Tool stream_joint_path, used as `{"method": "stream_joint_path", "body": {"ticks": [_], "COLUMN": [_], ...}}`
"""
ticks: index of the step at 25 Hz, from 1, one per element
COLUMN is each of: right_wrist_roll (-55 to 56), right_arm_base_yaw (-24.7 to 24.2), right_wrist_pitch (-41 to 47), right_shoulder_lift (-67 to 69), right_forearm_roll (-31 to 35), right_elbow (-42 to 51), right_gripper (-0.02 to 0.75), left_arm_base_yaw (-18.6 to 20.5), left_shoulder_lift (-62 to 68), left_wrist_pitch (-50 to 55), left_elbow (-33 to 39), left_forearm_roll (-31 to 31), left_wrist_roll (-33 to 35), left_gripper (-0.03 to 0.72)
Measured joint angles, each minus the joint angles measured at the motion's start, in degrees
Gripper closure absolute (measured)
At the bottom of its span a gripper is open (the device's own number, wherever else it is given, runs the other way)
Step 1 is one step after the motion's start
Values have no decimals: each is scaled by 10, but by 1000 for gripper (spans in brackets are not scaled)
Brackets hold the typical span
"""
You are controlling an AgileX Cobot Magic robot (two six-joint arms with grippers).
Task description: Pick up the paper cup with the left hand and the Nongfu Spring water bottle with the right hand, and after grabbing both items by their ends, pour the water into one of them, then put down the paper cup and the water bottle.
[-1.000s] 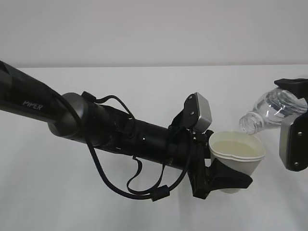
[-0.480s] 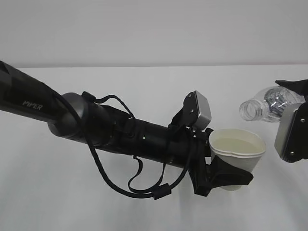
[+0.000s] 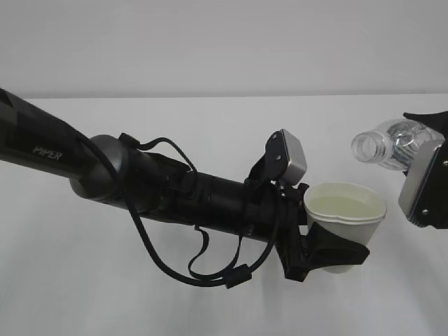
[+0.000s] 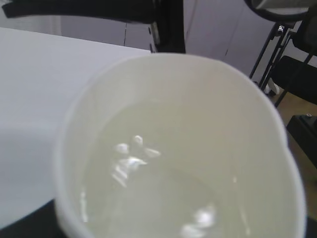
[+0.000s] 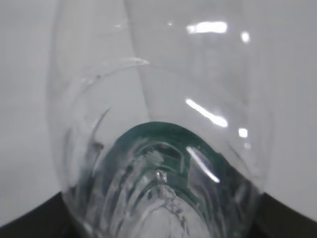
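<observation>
The white paper cup (image 3: 344, 213) hangs above the table, upright, with pale water inside it. My left gripper (image 3: 339, 245) is shut on the cup's lower body, on the black arm lettered PIPER. In the left wrist view the cup (image 4: 173, 124) fills the frame and hides the fingers. The clear Nongfu Spring water bottle (image 3: 386, 145) lies nearly level up and to the right of the cup, its open neck pointing left, apart from the rim. My right gripper (image 3: 420, 140) is shut on its far end at the frame's edge. The bottle (image 5: 158, 99) with its green label fills the right wrist view.
A white table (image 3: 210, 140) runs back to a plain wall. Loose black cables (image 3: 210, 269) hang under the left arm. Beyond the table's edge the left wrist view shows a dark post (image 4: 168, 25) and a chair (image 4: 292, 64).
The bottle has swung back from its downward tilt over the cup; its neck has risen and drawn off to the right. The cup has risen slightly.
</observation>
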Motion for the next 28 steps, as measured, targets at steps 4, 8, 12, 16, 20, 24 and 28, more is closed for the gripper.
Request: {"method": "stream_joint_path", "body": {"ticks": [4,8,12,16,20,24,28], "right_wrist_roll": [48,67,100,148,196,280,371], "right_arm_base_yaw": [0,0,0,0,0,0,0], "right_wrist_pitch": [-14,-26,-33,-48,-59,-81,-89], "right_shoulder_lift": [0,0,0,0,0,0,0], "right_forearm_roll": [1,1,3,4,8,25,34], "right_elbow": [0,0,0,0,0,0,0], "right_gripper": [310,310,310,311,311,311,311], "left_arm_base_yaw": [0,0,0,0,0,0,0], "left_shoulder_lift": [0,0,0,0,0,0,0], "left_wrist_pitch": [0,0,0,0,0,0,0], "left_elbow": [0,0,0,0,0,0,0], "left_forearm_roll": [0,-1,-1,-1,-1,-2,-2], "left_wrist_roll": [0,0,0,0,0,0,0], "left_gripper": [253,253,257,258,259,260,260]}}
